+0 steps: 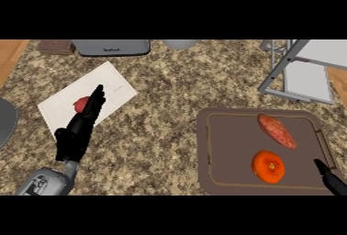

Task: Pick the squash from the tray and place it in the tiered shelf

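Note:
The squash (267, 166), round and orange, lies in the near part of the brown tray (203, 151) at the right. My right hand (331, 179) shows only partly at the lower right edge. Its straight fingers reach over the tray's right rim, a short way right of the squash and apart from it. The grey tiered shelf (298, 73) stands at the back right, beyond the tray. My left hand (78, 133) is open at the left, fingers stretched out over a white board (112, 85).
A reddish sweet potato (277, 131) lies in the tray behind the squash. A small red item (82, 103) sits on the white board, partly hidden by my left hand. A grey toaster (112, 47), a brown block (55, 46) and a pale bowl (180, 44) line the back edge.

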Controlling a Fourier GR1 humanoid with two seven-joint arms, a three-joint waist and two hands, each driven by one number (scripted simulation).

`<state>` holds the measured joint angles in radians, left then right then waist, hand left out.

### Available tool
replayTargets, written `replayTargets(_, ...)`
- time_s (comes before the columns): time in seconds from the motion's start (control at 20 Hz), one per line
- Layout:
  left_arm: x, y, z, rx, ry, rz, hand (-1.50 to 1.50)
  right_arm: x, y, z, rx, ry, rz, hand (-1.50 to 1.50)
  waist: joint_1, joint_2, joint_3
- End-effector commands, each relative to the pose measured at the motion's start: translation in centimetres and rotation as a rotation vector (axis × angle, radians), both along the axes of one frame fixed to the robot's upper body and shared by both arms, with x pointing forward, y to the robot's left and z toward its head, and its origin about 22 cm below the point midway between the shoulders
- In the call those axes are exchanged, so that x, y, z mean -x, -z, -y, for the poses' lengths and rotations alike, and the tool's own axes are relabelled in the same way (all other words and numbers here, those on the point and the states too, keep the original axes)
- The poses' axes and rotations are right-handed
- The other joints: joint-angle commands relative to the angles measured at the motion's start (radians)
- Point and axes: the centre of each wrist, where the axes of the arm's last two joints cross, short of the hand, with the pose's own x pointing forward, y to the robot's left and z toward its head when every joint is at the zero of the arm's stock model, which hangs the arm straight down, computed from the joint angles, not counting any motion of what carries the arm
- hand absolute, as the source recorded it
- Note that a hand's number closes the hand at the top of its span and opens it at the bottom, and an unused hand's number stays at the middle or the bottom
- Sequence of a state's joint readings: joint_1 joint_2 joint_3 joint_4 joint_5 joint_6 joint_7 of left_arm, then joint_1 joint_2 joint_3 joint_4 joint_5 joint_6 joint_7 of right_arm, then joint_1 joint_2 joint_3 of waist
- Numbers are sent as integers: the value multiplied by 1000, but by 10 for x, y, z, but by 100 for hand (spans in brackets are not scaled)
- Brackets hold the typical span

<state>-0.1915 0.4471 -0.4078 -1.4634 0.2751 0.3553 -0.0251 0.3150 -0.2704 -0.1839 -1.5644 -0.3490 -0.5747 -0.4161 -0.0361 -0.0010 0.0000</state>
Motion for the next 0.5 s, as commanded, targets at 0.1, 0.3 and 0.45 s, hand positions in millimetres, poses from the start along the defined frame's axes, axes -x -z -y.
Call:
replayTargets(0.1,-7,4,5,-14,37,-3,0,30,-27,1,61,-236,-176,-150,22,1,-2)
replayTargets(0.3,-5,5,16,0,29,9,0,29,-70,-10,126,-256,-268,-150,31,2,-3)
replayTargets(0.45,-12,8,12,-9,26,9,0,38,-94,-16,136,-307,-365,-150,25,2,-4)
